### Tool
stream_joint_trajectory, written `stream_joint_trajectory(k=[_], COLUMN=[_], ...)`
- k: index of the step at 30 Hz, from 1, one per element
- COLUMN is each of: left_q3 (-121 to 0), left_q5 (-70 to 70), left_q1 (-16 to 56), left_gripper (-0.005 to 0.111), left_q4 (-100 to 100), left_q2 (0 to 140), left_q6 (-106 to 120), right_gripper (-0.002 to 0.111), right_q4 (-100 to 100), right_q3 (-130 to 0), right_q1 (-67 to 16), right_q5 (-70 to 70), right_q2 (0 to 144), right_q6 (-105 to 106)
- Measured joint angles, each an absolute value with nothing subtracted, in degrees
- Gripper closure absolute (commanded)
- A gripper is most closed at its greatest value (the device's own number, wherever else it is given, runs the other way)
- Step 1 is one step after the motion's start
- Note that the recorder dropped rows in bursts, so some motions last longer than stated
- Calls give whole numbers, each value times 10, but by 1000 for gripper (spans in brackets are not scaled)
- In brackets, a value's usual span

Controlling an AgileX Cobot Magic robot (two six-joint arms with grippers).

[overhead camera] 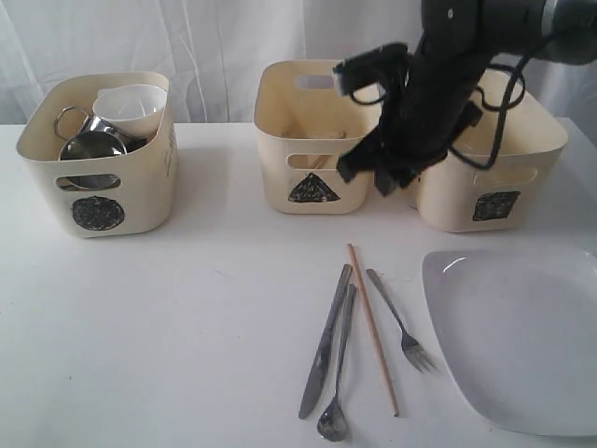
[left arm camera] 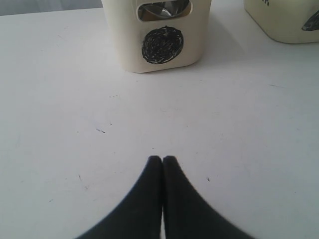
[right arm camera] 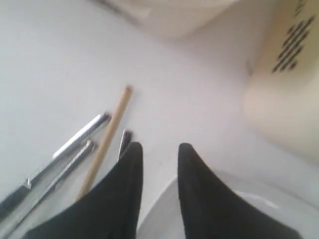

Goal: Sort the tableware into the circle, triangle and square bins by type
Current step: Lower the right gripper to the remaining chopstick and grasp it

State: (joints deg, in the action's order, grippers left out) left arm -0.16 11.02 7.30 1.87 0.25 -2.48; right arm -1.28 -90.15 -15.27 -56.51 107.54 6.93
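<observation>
The tableware not yet sorted lies on the worktop (overhead camera: 187, 317) under the right end effector (right arm camera: 160, 147), which hangs released, fingers apart with nothing between them. Closest beneath it are one end of the single wooden chopstick (overhead camera: 371, 327), the handle tip of the fork (overhead camera: 399, 322) and a corner of the large white plate (overhead camera: 513, 336).

I'd judge the chopstick light and stiff, but thin and apt to roll. A pinch across its middle looks safest. The fork is slick steel lying flat, so the fingers would have to straddle its narrow handle and close right down at the worktop. The plate looks heavy, glazed and breakable. Its rim nearest the end effector seems the only hold, and it could slide out of a pinch.

A little further from the end effector, the knife (overhead camera: 325, 341) and spoon (overhead camera: 341, 364) lie side by side, touching or nearly so, which makes lifting one alone awkward.

Just beyond the end effector stand the triangle bin (overhead camera: 275, 182) and the square bin (overhead camera: 457, 201). Well off to its side is the circle bin (overhead camera: 140, 187), holding the small white bowl (overhead camera: 131, 107) and a steel bowl (overhead camera: 91, 147).

The left end effector (left arm camera: 162, 159) is clenched on nothing, well above the worktop and facing the circle bin.
</observation>
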Motion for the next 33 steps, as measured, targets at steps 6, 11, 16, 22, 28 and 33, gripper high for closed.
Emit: stream_joint_trajectory(k=[6,11,16,22,28,33], left_q3=[-2,-2,-2,-2,-2,-2], left_q5=[110,110,110,110,110,110], left_q1=[73,73,73,73,73,73], left_gripper=[107,107,107,107,107,107], left_q4=[19,19,19,19,19,19], left_q2=[3,3,3,3,3,3], left_q6=[-25,-25,-25,-25,-25,-25], right_gripper=[84,84,84,84,81,73], right_q4=[-14,-15,-15,-17,-17,-17], right_q3=[-769,-686,-642,-633,-633,-633], right_q1=[-212,-235,-240,-240,-240,-240], right_q5=[-555,-488,-436,-384,-356,-346], right_q2=[1047,1047,1047,1047,1067,1101], right_q6=[57,26,7,-17,-52,-63])
